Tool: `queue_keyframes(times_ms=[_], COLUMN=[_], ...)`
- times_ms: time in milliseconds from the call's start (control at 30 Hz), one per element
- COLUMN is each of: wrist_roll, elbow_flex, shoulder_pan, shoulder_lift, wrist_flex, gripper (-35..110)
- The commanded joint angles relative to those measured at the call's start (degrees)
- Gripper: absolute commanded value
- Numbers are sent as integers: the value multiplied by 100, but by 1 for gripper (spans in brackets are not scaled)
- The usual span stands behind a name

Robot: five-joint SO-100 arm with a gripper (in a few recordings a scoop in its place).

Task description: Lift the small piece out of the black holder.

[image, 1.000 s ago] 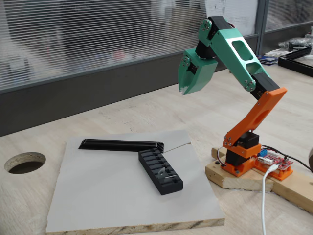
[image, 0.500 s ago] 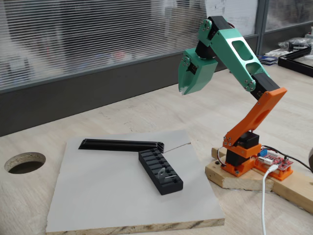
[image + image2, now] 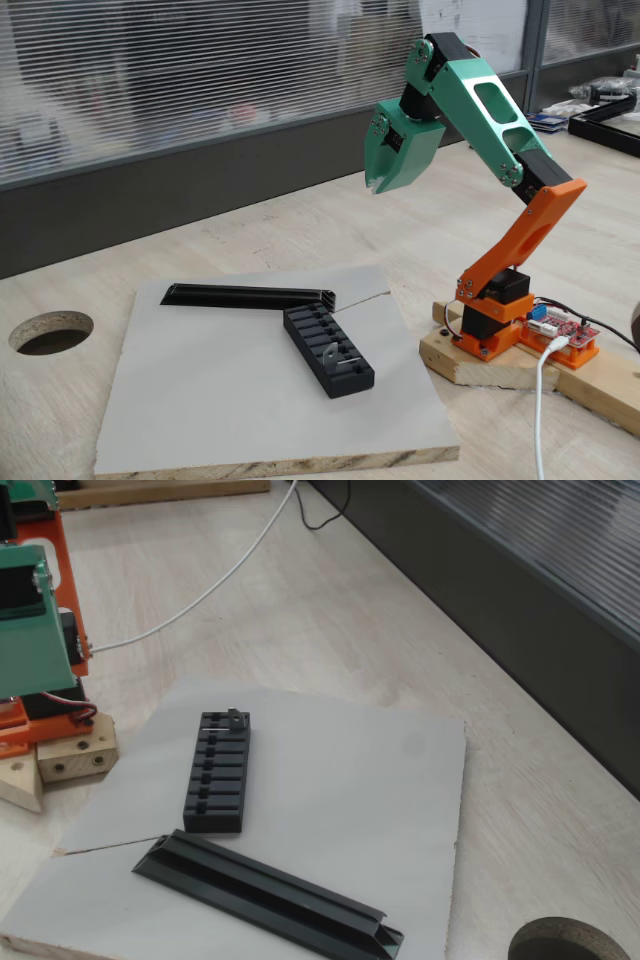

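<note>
Small piece (image 3: 337,358) upright in black holder (image 3: 322,347) end slot, pincer (image 3: 373,184) raised, state unclear

You will find no legible text, label, brand, number or sign in either fixed view. Markings on the red circuit board (image 3: 560,329) beside the arm base are too small to read.

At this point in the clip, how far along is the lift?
Nothing looks done: the small piece sits in an end slot of the black holder. Nothing is in hand; the claw hangs high above the board, apart from the holder. Left: descend, grip the piece, lift it out.
</note>
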Motion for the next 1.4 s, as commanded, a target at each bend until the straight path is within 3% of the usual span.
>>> queue_keyframes(times_ms=[0,333,533,1167,1367], wrist_roll=[70,141,448,6970,8473], elbow_flex=[9,9,9,-26,-9], shoulder_pan=[62,-62,-1222,-4808,-5660], shoulder_lift=[79,35,-589,-984,-1020], wrist_flex=[70,9,9,0,0], gripper=[7,7,7,7,7])
